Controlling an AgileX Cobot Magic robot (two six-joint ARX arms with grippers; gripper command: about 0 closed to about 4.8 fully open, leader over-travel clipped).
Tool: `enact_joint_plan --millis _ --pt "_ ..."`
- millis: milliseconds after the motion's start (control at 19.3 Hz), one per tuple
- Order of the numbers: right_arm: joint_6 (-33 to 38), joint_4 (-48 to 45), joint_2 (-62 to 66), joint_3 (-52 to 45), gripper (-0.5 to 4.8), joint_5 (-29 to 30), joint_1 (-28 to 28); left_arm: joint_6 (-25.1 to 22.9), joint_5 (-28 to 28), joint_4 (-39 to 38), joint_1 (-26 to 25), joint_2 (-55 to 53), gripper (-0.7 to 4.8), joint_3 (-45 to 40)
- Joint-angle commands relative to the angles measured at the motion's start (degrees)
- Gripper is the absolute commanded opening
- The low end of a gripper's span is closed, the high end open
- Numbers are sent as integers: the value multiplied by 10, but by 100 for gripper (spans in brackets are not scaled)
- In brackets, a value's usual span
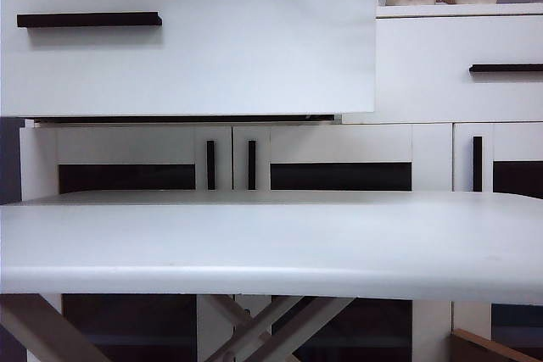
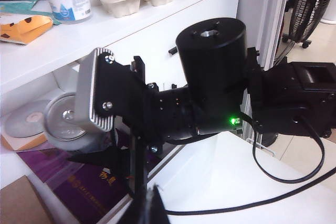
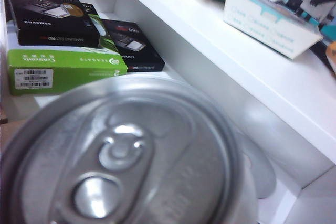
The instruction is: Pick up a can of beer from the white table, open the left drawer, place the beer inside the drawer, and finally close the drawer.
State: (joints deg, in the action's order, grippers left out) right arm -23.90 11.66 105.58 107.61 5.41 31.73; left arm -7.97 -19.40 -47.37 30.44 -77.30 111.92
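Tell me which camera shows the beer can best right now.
The right wrist view: the can of beer fills it, top and pull tab facing the camera above the open left drawer. The left wrist view shows only a silver can top behind the right arm. The exterior view shows none.

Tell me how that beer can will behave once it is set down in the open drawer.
The can of beer fills the right wrist view over the open left drawer; the right gripper's fingers are hidden. Its smooth metal wall looks slippery, so it may slide in a loose grip. Being round, it would probably roll if laid sideways. Its tab looks unopened, so it is likely full and fairly heavy.
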Motion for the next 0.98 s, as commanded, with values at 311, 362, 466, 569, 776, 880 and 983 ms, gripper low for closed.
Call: enact_joint_plan --millis 311,362,466,569,776,880,983 --pt "17 10 9 -1 445 -12 1 -2 -1 7 0 1 -6 3" --pt "18 10 9 -1 445 -12 1 -2 -1 7 0 1 -6 3" --pt "22 15 9 11 445 -5 1 -2 -1 7 0 1 -6 3" --pt "36 19 9 35 437 -6 1 -2 -1 7 0 1 -6 3" --pt "49 36 2 84 2 -15 0 -2 3 7 0 1 -6 3" --pt "81 43 -11 91 -3 -30 0 -1 11 5 0 1 -6 3" --pt "139 81 -40 92 -3 -29 0 0 30 -15 0 1 -6 3"
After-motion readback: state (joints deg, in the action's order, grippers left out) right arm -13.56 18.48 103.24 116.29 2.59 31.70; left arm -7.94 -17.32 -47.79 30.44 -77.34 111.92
